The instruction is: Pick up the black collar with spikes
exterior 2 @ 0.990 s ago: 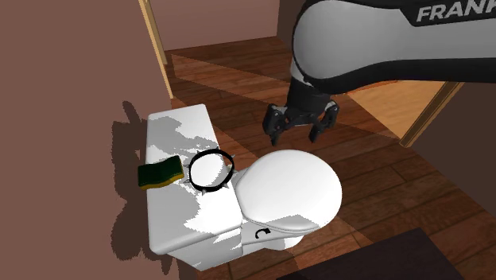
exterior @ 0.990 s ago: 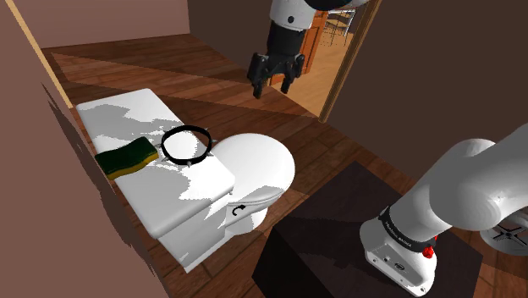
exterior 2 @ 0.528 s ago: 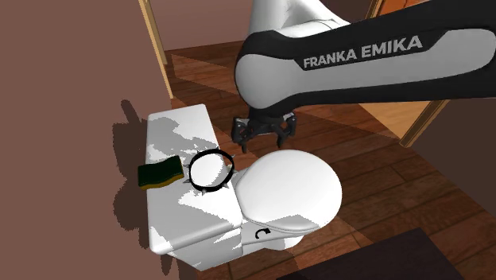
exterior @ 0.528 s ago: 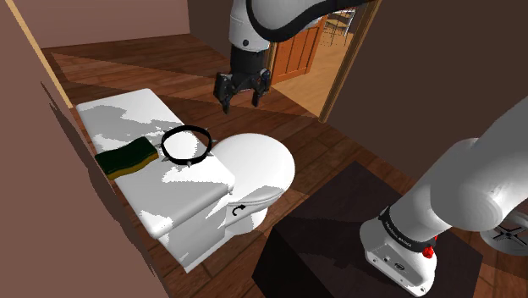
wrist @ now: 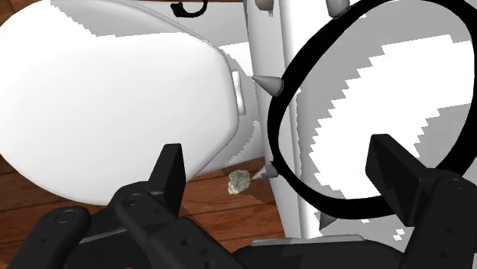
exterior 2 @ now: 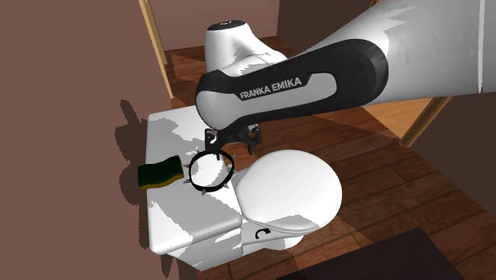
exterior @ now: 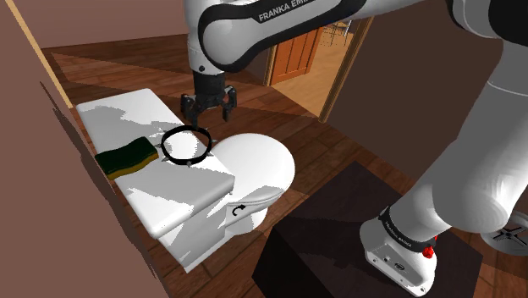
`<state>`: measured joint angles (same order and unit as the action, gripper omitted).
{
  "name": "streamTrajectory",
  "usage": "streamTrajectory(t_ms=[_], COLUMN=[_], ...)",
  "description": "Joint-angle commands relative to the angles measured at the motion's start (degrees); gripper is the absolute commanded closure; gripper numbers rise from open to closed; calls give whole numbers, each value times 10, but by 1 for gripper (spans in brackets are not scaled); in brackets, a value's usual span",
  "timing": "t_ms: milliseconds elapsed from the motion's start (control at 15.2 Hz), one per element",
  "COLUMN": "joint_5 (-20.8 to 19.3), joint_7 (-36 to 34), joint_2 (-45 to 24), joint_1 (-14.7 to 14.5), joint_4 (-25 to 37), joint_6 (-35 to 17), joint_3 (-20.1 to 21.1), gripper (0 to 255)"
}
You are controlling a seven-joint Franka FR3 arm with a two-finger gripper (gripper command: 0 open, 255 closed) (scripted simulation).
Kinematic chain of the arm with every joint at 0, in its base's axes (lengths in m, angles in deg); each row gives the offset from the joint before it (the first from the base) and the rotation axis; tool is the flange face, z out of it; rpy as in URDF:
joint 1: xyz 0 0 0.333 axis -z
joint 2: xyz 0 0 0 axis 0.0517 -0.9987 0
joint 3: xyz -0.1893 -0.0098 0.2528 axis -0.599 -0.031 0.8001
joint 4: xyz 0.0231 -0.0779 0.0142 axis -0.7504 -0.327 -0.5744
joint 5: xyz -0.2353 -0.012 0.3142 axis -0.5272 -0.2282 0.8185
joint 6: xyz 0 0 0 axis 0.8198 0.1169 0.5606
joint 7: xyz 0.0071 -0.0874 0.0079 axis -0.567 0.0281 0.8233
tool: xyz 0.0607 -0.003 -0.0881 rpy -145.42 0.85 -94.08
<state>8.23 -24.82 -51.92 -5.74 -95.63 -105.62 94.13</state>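
Toilet tank lid (exterior: 182, 190) w/ 1 spiked blk collar (wrist: 277, 134), 1 grn sponge (exterior: 127, 157), 2 fingers (wrist: 174, 170) apart

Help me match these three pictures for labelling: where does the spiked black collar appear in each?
Shoulder view: collar left of centre, on the tank lid, below the gripper.
Second exterior view: left of centre, between the sponge and the toilet lid.
Wrist view: ahead of the gripper, on the tank lid.
Shared landmark: the toilet lid beside it.
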Motion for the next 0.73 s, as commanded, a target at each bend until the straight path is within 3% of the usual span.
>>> streamTrajectory(t_ms=[0, 528, 594, 660], joint_5=[-10, -21, -21, -21], joint_7=[-9, -16, -16, -16], joint_2=[-22, -47, -47, -47], joint_1=[-6, -10, -10, -10], joint_4=[12, -8, -7, -7], joint_6=[-7, -50, -49, -50], joint_3=[-1, -6, -6, -6], gripper=[0, 0, 255, 255])
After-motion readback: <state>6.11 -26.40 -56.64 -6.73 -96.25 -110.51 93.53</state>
